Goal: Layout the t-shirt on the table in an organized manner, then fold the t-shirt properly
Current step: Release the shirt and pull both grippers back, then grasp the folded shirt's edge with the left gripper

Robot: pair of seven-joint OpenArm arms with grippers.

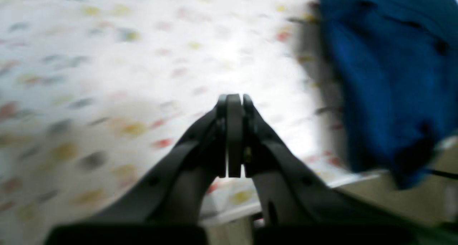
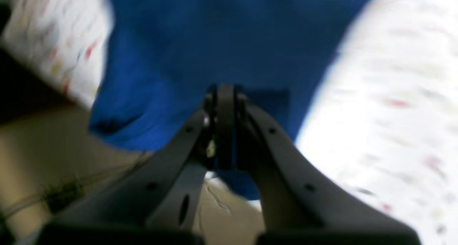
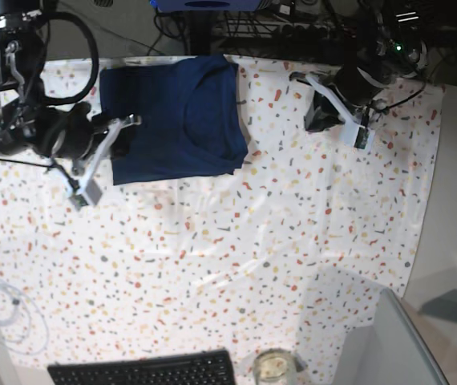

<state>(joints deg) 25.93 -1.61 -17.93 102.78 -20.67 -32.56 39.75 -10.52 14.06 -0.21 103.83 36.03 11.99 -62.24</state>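
The dark navy t-shirt (image 3: pixel 180 120) lies as a compact, roughly rectangular bundle near the far edge of the speckled table (image 3: pixel 252 241). My right gripper (image 3: pixel 135 120) hangs over the shirt's left side. In the blurred right wrist view its jaws (image 2: pixel 225 87) are shut above the blue cloth (image 2: pixel 222 41), and I see nothing pinched between them. My left gripper (image 3: pixel 295 77) is to the right of the shirt, apart from it. The left wrist view shows it (image 1: pixel 234 96) shut and empty over bare tablecloth (image 1: pixel 143 58), with the shirt (image 1: pixel 386 76) off to the upper right.
A black keyboard (image 3: pixel 144 370) and a glass jar (image 3: pixel 274 366) sit at the near edge. A coiled white cable (image 3: pixel 0 309) lies at the near left. A grey panel (image 3: pixel 397 345) stands at the near right corner. Cables and gear crowd the far side beyond the table.
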